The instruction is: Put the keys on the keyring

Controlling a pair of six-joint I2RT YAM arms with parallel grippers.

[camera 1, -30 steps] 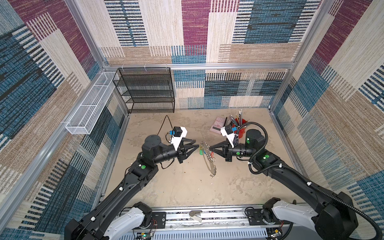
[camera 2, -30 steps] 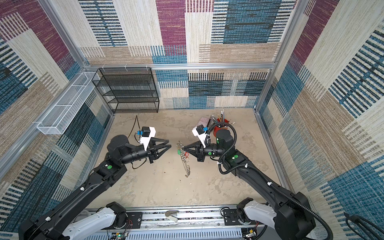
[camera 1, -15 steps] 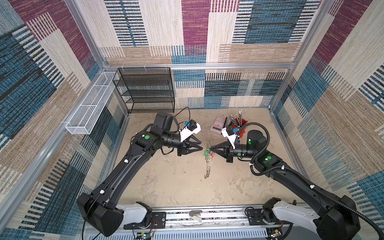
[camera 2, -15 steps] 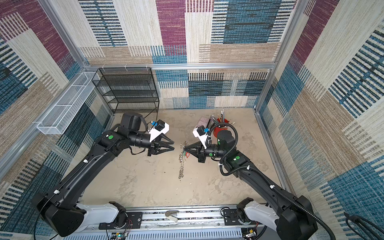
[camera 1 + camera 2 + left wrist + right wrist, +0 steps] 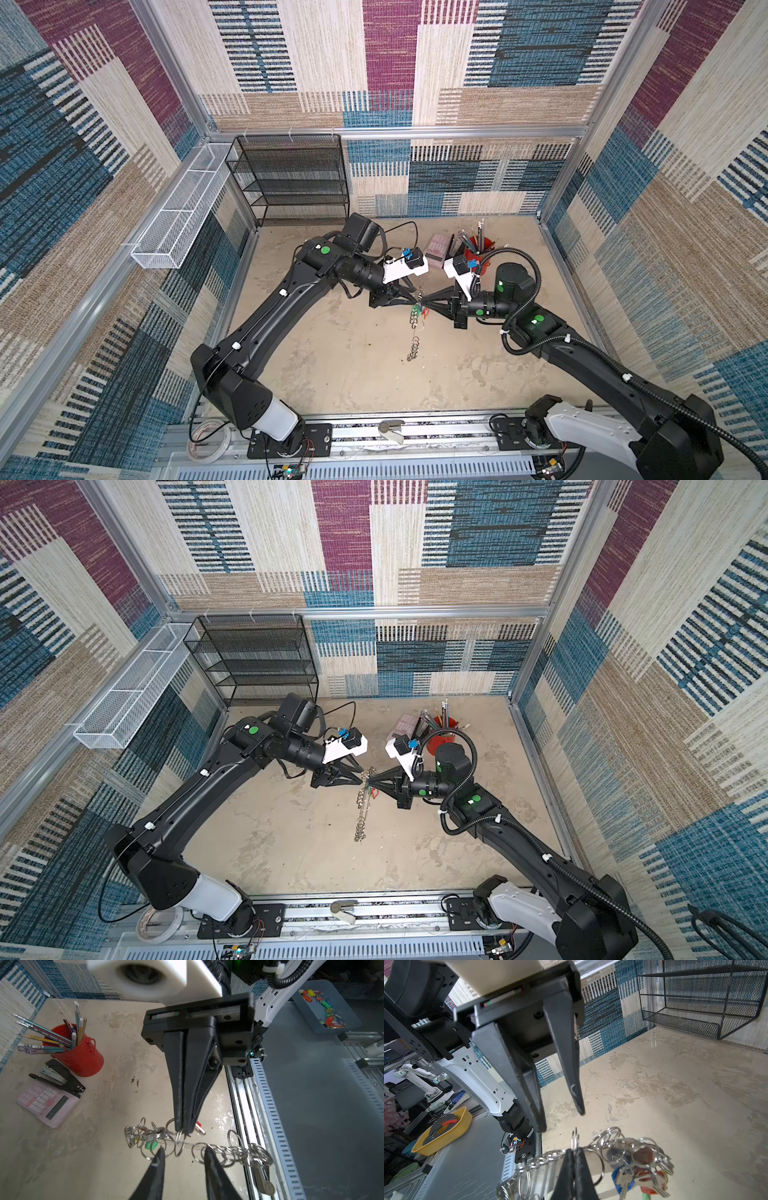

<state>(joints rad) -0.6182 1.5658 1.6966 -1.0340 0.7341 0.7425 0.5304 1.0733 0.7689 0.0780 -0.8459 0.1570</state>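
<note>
Looking inward from the near edge, I saw the keyring (image 5: 414, 319) hanging over the table (image 5: 353, 374); whether its lower end touched down I couldn't tell. The right gripper (image 5: 184, 1129) had its jaws clenched on one split ring (image 5: 574, 1138), covering the pinch point. The left gripper (image 5: 561, 1120) sat just beside, jaws parted and empty. The keys (image 5: 620, 1182) bunched on the keyring, half hidden behind its rings. Farther back, a stapler (image 5: 60, 1078) overlapped the calculator (image 5: 47, 1103).

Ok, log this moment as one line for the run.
right gripper: shut on keyring, which hangs from it | left gripper: open, near keyring, empty | keys: several on keyring
</note>
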